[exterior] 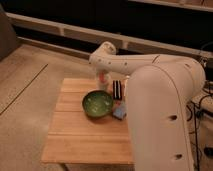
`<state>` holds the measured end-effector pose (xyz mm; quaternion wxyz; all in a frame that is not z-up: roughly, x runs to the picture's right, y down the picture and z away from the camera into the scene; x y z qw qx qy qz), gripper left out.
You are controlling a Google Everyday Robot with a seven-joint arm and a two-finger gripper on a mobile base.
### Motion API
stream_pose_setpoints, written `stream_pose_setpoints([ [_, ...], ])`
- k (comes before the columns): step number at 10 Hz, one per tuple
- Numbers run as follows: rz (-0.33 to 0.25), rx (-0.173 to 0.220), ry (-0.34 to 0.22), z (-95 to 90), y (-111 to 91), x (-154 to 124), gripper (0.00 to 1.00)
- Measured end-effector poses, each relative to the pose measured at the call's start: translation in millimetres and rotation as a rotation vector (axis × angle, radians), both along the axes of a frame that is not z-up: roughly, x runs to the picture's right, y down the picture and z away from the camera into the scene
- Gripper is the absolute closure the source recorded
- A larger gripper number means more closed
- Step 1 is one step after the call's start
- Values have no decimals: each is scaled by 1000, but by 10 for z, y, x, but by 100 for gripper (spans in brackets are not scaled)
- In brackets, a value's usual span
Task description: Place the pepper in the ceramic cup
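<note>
White arm (160, 95) fills the right side and reaches over the back of the wooden worktop (75, 135). Green bowl (97, 105) sits mid-worktop and looks empty. Dark ribbed item (117, 90) is behind-right of the bowl. Flat blue block (120, 113) is just beside the bowl's right rim.

Ceramic cup (103, 86) is pale, sits just behind the bowl and is partly hidden by its rim. Tool (103, 74) hangs from the wrist right over the cup, jaws together and clamped on the pepper (102, 78). The pepper shows as an orange-red bit at the tips, above the cup mouth; can't tell if it's inside the rim yet.

Handling, judged:
- Pepper is likely light, smooth-skinned and a bit slippery.
- It tapers, so a hold at the thicker middle is safer than one at the thin tip.
- It can swing or twist in the pinch.
- Cup is narrow and stiff. It could tip or chip if knocked.
- Pepper should go in tip-down and centred over the mouth, then be let go low.
- The bowl rim is close, so watch clearance.
</note>
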<state>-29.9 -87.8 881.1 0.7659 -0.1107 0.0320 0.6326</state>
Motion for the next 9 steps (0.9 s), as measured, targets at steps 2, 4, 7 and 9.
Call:
stream_pose_setpoints([
  [2, -1, 2, 2, -3, -6, 14, 100],
  [4, -34, 41, 10, -17, -150, 11, 100],
  [7, -146, 176, 16, -69, -643, -208, 100],
  [9, -175, 204, 11, -30, -696, -280, 100],
])
